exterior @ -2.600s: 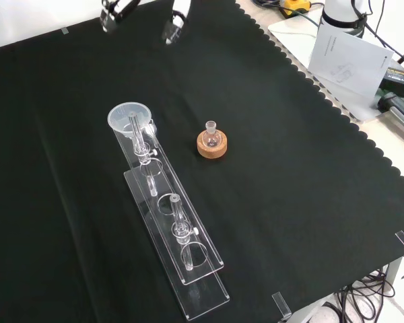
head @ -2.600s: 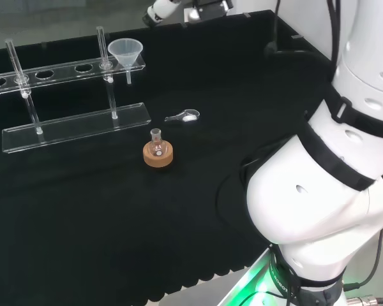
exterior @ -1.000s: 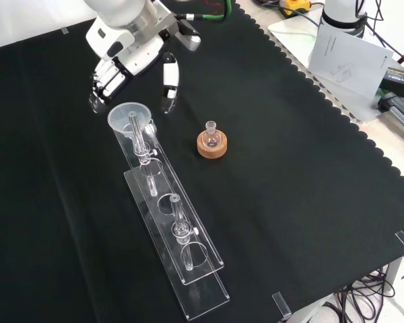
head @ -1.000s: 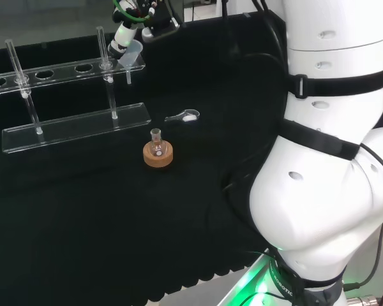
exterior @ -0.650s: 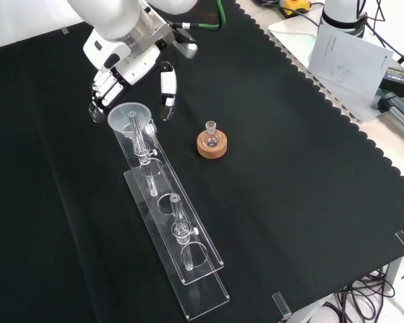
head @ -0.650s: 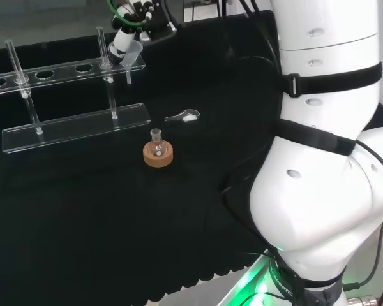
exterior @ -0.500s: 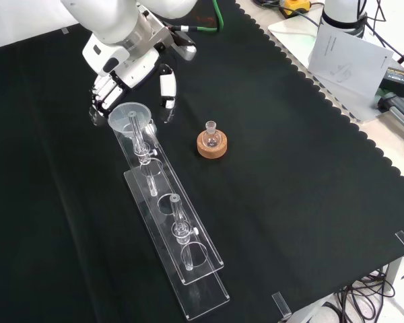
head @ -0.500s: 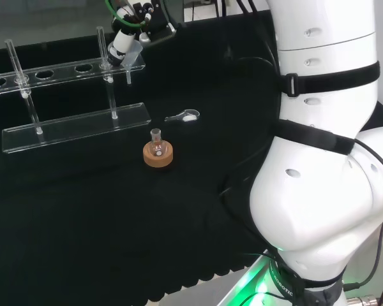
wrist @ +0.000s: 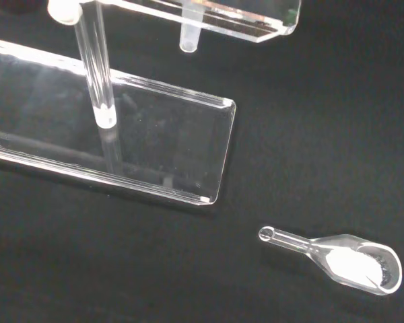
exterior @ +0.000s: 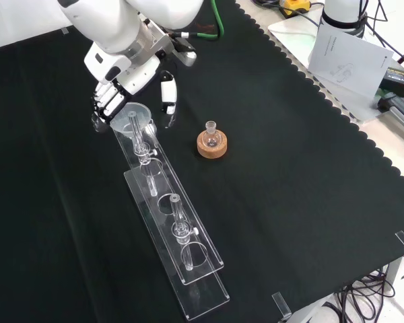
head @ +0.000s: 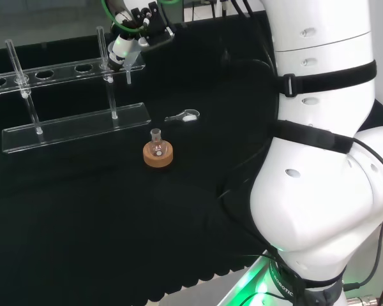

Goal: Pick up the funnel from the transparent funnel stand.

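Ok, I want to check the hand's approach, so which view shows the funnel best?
The front view: the funnel sits in the stand's end hole, its round rim visible, with the hand just behind it. In the head view the hand largely covers the funnel. The wrist view shows its stem tip below the shelf.

The cloth (exterior: 276, 168) under my work is black, matt and finely woven. The stand (wrist: 155, 145) and funnel (exterior: 130, 118) are clear, glossy and smooth; the ring (head: 157, 156) is dull, grainy cork. My hand (exterior: 124, 81) has smooth white plastic shells.
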Motion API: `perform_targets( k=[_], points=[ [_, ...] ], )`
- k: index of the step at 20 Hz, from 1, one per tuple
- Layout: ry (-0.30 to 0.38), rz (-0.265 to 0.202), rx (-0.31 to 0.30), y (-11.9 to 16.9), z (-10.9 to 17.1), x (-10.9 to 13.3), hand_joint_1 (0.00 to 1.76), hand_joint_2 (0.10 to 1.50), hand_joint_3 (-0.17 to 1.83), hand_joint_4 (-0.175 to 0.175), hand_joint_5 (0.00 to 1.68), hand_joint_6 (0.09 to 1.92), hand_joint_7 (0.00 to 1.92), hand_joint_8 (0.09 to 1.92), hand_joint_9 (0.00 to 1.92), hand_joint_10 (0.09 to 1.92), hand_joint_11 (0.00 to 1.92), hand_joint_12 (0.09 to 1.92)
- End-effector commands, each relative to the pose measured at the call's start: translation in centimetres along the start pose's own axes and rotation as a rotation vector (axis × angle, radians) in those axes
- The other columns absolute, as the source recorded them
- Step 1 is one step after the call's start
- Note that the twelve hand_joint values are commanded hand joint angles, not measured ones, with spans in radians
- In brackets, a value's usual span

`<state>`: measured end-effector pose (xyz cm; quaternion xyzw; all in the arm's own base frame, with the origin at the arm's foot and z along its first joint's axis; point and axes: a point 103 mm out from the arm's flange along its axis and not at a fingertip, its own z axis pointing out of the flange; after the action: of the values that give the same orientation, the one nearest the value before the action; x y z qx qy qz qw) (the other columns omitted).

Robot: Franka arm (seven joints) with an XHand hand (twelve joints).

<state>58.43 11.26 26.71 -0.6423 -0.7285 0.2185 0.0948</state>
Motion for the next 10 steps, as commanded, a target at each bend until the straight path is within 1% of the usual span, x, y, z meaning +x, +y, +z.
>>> perform_targets(
  k=[1,3,6,10],
  points=[
    [-0.016,0.001,0.002,0.67,0.06,-0.07,0.63,0.73,0.29,-0.03,0.05,0.09,0.0,0.58,0.14,0.87,0.34,1.49],
    [-0.01,0.001,-0.005,0.61,0.18,-0.5,0.64,0.73,0.3,-0.03,0.06,0.09,0.0,0.59,0.14,0.86,0.34,1.49],
    [-0.024,0.005,0.0,0.78,0.03,-0.49,0.65,0.73,0.3,-0.029,0.07,0.09,0.0,0.61,0.14,0.86,0.34,1.49],
    [-0.026,0.01,0.002,1.25,-0.22,-0.8,0.65,0.73,0.31,-0.025,0.08,0.09,0.0,0.62,0.15,0.86,0.34,1.49]
  ],
)
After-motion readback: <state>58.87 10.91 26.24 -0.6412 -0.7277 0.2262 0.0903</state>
